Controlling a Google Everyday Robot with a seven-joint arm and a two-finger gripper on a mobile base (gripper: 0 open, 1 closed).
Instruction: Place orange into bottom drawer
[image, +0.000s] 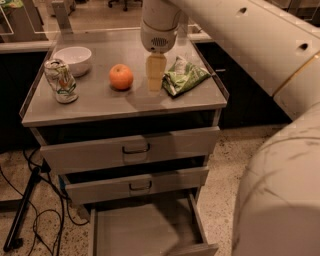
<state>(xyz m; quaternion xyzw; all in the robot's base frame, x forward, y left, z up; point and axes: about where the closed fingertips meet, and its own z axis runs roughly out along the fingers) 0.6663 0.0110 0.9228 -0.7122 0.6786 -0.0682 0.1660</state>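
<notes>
A: Hovering where, gripper (155, 75)?
B: Over cabinet top (100, 104), btw orange (121, 77) & green bag (184, 76). Jaws: can't tell.
A: Bottom drawer (145, 231)?
B: Pulled out, well below; orange sits up top.

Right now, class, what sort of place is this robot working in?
Probably an office or lab workspace: a grey metal drawer cabinet, loose cables on the speckled floor, and a robot gripper hanging over the cabinet top beside the orange.

pincer (155, 82) beside orange (121, 76) on cabinet top (100, 104), bottom drawer (145, 231) open
</notes>
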